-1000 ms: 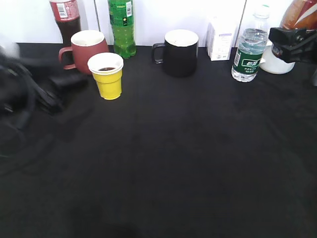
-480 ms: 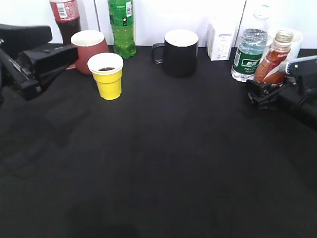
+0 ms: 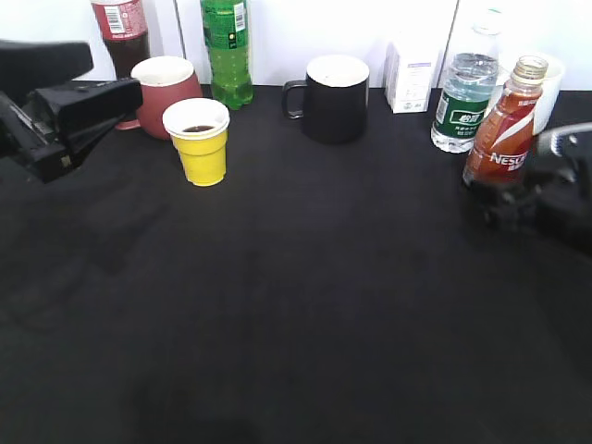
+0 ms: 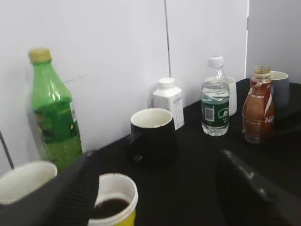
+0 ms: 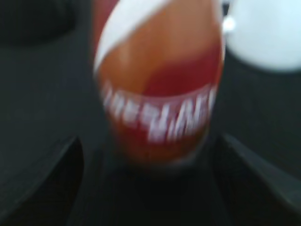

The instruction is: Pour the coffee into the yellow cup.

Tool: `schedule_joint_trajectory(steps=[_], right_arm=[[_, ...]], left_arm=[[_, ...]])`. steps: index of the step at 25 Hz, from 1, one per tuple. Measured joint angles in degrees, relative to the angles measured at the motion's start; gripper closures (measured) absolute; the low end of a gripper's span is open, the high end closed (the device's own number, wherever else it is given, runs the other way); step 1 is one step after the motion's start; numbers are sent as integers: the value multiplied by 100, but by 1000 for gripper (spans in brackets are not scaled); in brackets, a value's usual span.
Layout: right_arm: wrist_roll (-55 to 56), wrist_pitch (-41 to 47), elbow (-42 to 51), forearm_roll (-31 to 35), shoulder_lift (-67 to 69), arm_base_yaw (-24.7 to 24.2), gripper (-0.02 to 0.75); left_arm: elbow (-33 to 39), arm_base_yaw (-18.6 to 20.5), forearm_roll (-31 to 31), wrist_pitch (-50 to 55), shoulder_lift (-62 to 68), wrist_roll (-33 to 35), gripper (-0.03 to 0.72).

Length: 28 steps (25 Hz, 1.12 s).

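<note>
The yellow cup (image 3: 201, 141) stands far left before the red mug (image 3: 163, 94); the coffee (image 3: 501, 126) far right.

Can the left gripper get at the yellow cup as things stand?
Probably yes: the left gripper hangs open just left of the yellow cup, nothing between them, though the dark red mug stands close behind.

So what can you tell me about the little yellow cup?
The yellow cup is small with no handle, narrower at the bottom, with a wide white rim and white inside. It looks like plastic. It stands upright on the black table, in front of the dark red mug. A little dark liquid sits inside. Nothing grips it.
</note>
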Motion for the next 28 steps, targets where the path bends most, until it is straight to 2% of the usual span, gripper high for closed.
schedule_joint_trajectory(steps=[1, 3, 5, 7, 9, 11, 13, 15, 16, 18, 20, 21, 25, 28], right_arm=[[7, 318, 98, 0, -230, 0, 66], [51, 1504, 115, 0, -935, 0, 71], [131, 3037, -115, 0, -1562, 0, 83], [728, 4935, -748, 13, -1901, 0, 93], [1055, 6708, -1485, 626, -2069, 0, 125], [1073, 8160, -2262, 1374, -2168, 0, 162], [531, 9041, -2811, 2153, -2320, 0, 170], [-19, 9328, -2933, 2899, -2707, 0, 170], [-130, 9402, -2940, 3009, -2932, 0, 170], [-292, 9613, -2946, 3021, -3319, 0, 170], [-321, 9744, -2946, 2999, -3701, 0, 170], [-321, 9821, -2946, 2975, -3869, 0, 170], [-381, 10293, -2946, 2956, -4457, 0, 170], [-456, 10575, -2946, 2954, -5031, 0, 171]], left_arm=[[0, 0, 97, 166, 0, -219, 103], [0, 0, 406, 735, 0, -957, 103], [-6, 0, 471, 1371, 0, -1351, 103], [-6, 0, 473, 2075, 0, -1753, 103], [-6, 0, 473, 2675, 0, -2500, 116], [-6, 0, 473, 2948, 0, -3275, 162], [-18, -30, 628, 2937, 0, -3433, 176], [-220, -227, 1811, 3309, 0, -3448, 176], [-328, -323, 2303, 3647, 0, -3448, 178], [-375, -495, 2559, 4332, 0, -3448, 180], [-375, -941, 2372, 5371, 0, -3448, 180], [-379, -1144, 2090, 5932, 0, -3448, 180], [-379, -1739, 139, 6738, -206, -3448, 197], [-379, -2368, -659, 7073, -1264, -3078, 286]])
